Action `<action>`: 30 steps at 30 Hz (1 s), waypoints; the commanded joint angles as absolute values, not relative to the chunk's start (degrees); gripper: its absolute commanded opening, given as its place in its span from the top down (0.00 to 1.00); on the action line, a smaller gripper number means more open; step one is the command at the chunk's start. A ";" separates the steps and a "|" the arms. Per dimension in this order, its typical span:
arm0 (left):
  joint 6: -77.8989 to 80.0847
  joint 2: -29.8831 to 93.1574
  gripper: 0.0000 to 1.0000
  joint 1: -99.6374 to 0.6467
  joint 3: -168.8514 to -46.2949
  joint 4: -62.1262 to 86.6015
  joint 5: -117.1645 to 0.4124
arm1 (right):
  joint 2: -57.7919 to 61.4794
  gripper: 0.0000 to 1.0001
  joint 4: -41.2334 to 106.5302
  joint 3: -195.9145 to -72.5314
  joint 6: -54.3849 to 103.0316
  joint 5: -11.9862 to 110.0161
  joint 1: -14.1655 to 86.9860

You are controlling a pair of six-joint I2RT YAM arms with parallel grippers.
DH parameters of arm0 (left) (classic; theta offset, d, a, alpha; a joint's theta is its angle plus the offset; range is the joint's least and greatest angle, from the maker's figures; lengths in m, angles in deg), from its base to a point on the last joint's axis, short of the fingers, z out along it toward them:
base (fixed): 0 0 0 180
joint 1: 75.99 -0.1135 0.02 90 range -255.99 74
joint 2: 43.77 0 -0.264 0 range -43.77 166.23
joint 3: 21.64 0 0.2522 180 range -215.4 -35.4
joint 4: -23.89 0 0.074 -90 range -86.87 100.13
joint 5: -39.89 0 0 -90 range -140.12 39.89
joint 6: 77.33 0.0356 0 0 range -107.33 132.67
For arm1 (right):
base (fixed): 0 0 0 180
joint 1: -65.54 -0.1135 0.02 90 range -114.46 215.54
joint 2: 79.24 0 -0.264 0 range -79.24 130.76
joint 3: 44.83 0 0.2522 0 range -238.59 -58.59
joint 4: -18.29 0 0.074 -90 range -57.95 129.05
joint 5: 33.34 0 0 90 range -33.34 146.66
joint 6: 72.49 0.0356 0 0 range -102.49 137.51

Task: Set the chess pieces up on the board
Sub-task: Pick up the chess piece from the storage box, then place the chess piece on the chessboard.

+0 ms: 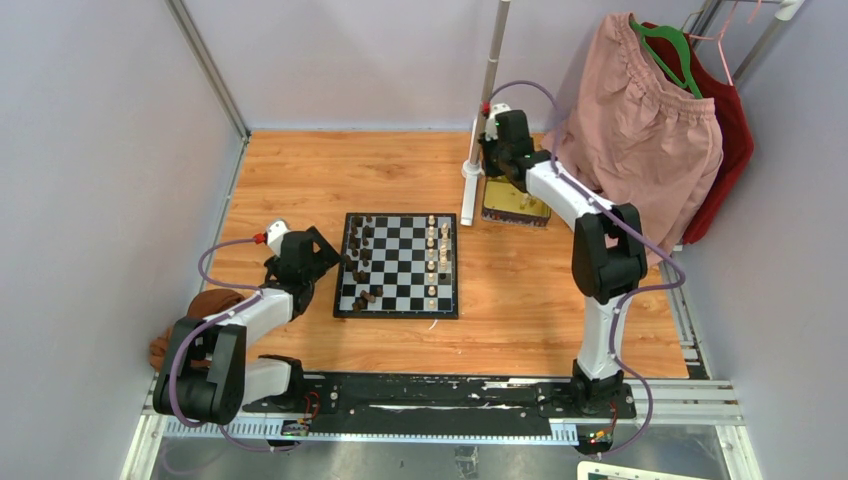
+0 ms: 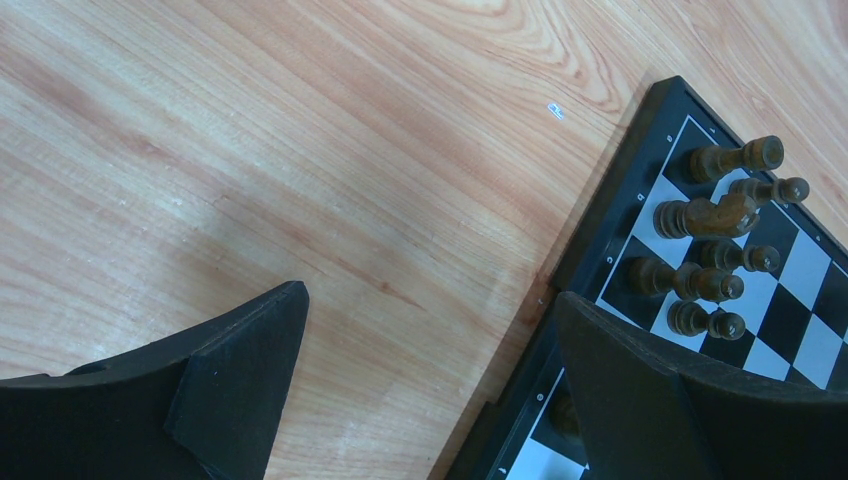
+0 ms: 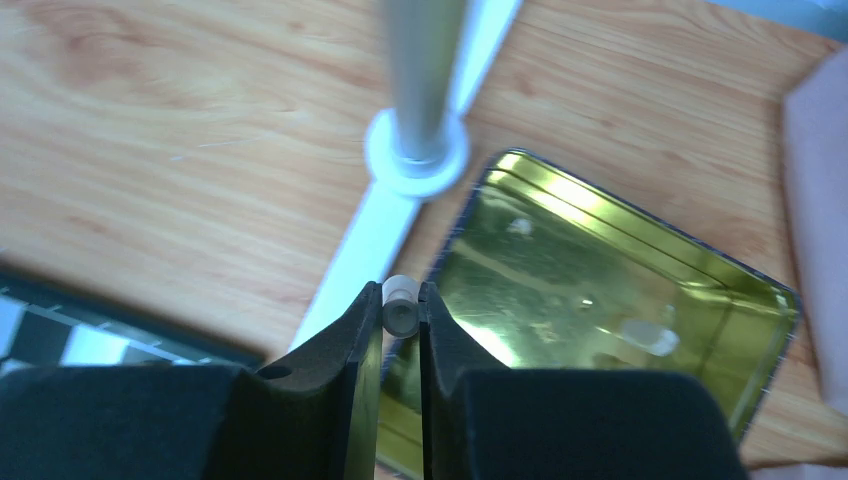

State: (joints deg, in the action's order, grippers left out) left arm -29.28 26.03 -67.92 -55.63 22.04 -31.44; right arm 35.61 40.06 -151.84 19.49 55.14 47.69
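right gripper (image 3: 402, 322) pinches a cream piece (image 3: 400, 297) over the tin (image 3: 610, 260); the board (image 1: 395, 314) lies near-left of it; left gripper (image 2: 430, 305) spread.

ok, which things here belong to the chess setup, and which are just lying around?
Job: board, dark pieces, cream pieces, cream piece in right hand, gold tin (likely piece store).
Lying about: pink shorts, red garment, white stand, brown cloth.

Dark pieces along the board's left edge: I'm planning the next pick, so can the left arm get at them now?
Probably yes. The left gripper hangs open and empty right at the board's edge, with nothing between it and the dark pieces.
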 commanded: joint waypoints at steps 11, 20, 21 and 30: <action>-28.55 25.58 0.00 -67.47 -56.37 23.23 -29.81 | 33.95 1.00 45.39 -150.26 15.10 59.86 33.55; -28.64 25.45 0.00 -67.47 -56.23 23.24 -29.81 | 36.32 1.00 46.12 -150.27 15.39 60.79 30.83; -28.64 25.42 0.00 -67.47 -56.23 23.25 -29.81 | 36.46 1.00 46.12 -150.05 15.53 60.68 30.72; -28.55 25.63 0.00 -67.38 -56.32 23.24 -29.82 | 37.53 1.00 46.09 -149.04 16.34 59.94 30.18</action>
